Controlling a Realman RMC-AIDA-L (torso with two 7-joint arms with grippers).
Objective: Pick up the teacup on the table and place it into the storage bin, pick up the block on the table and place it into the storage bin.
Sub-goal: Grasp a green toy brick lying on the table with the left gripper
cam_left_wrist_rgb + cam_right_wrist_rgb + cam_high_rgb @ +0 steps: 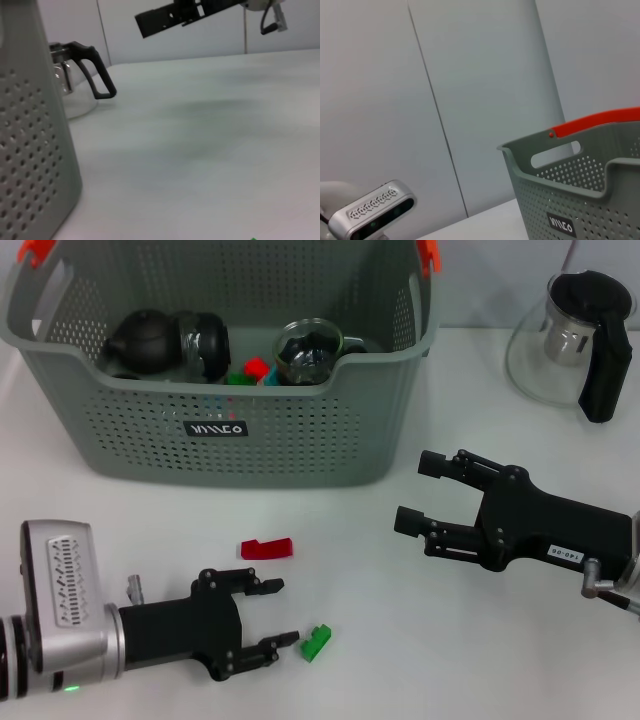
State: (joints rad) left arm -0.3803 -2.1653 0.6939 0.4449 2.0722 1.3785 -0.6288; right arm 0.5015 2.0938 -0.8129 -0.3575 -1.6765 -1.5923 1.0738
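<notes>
The left gripper [283, 618] is low over the white table [400, 660], at the near left. Its two fingers are spread wide apart and hold nothing. One fingertip [287, 639] is just beside a small green block [316, 642], which lies on the table a little to the right of it. I cannot tell if they touch. A red block [266, 548] lies flat on the table a bit farther away, between the left gripper and the storage bin [230, 445].

The right gripper [418, 495] is on the right side, pointing toward the left. Its fingers are wide apart too, and they hold nothing. It is close to the near right corner of the storage bin but not touching it.

The storage bin is big and grey with lots of little holes. It stands at the far left of the table. It has orange clips [428, 254] on its handles and a small black label [218, 428] on the front. Inside it are a dark teapot [143, 340], a glass teacup [309, 352], another glass cup [203, 344] on its side, and small red and green blocks [248, 372].

A glass pitcher [560, 345] with a black handle stands at the far right, well apart from the storage bin.
</notes>
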